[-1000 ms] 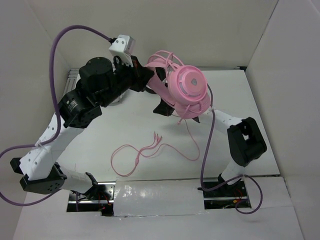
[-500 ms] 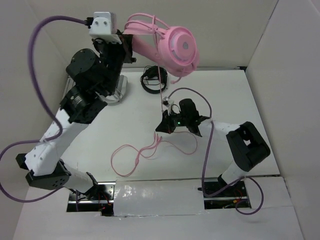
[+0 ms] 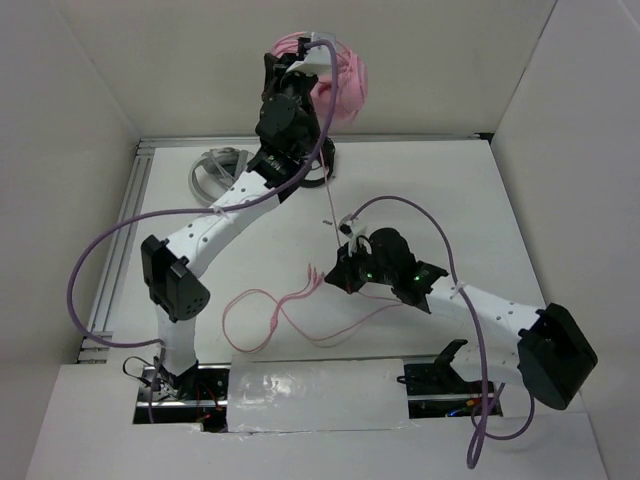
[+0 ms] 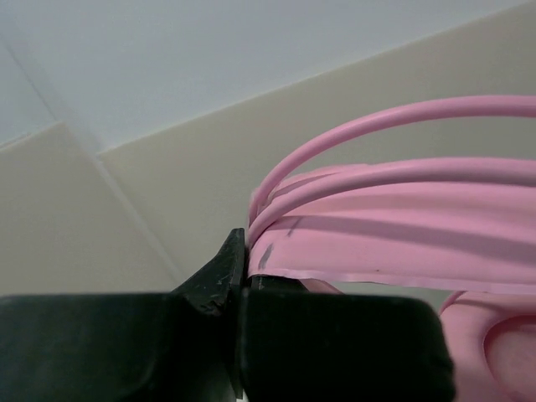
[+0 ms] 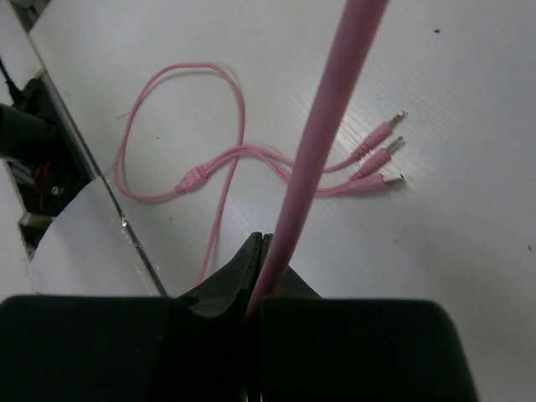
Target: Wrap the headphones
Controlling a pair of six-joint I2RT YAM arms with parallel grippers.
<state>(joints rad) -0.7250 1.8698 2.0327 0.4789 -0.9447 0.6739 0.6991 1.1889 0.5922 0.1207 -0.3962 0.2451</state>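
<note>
Seen from above, the headphones are partly hidden behind the left arm, and a pink ear cup and part of the band show. In the left wrist view the headband runs off the right edge and just a corner of an ear cup appears. In the right wrist view the cable is blurred near the lens and leaves by the top edge. The left arm partly covers the grey-white headphones.

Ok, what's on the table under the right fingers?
Loose loops of the pink cable and its three plugs on the white table. The right fingers cover the spot directly below.
</note>
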